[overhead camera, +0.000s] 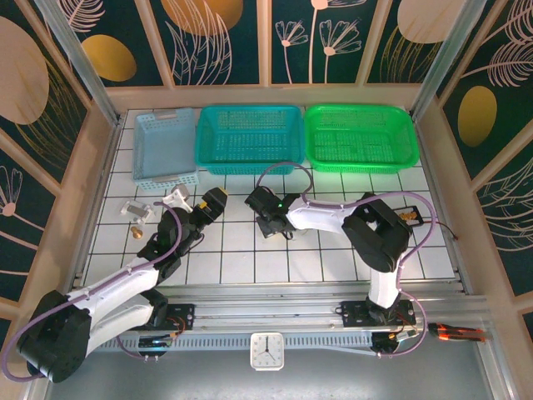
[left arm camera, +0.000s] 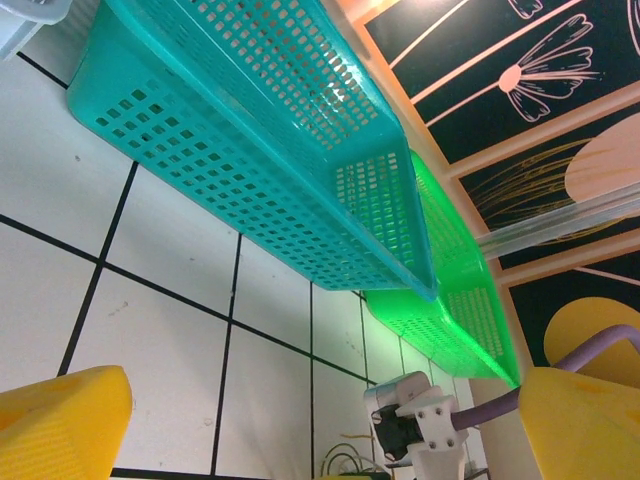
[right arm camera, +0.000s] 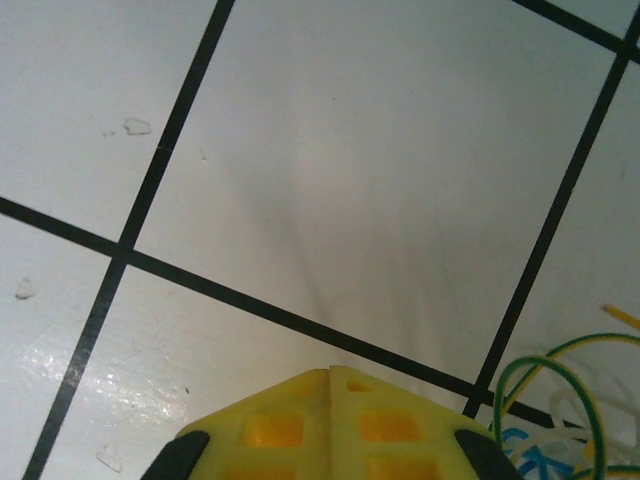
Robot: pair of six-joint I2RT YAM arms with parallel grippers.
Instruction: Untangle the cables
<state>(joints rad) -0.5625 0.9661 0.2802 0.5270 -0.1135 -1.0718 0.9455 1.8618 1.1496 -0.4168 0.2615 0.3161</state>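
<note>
The cables [right arm camera: 580, 410] lie on the desk [right arm camera: 350, 150] just beside the right jaws, outside their grip; those jaws are pressed together; the left jaws stand wide apart.

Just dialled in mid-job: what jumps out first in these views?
A pale blue basket, a teal basket and a green basket line the far edge of the table. At the centre, the right end effector is shut low over the tiles, the small tangle of cables just beside it. The left end effector stands open nearby.
</note>
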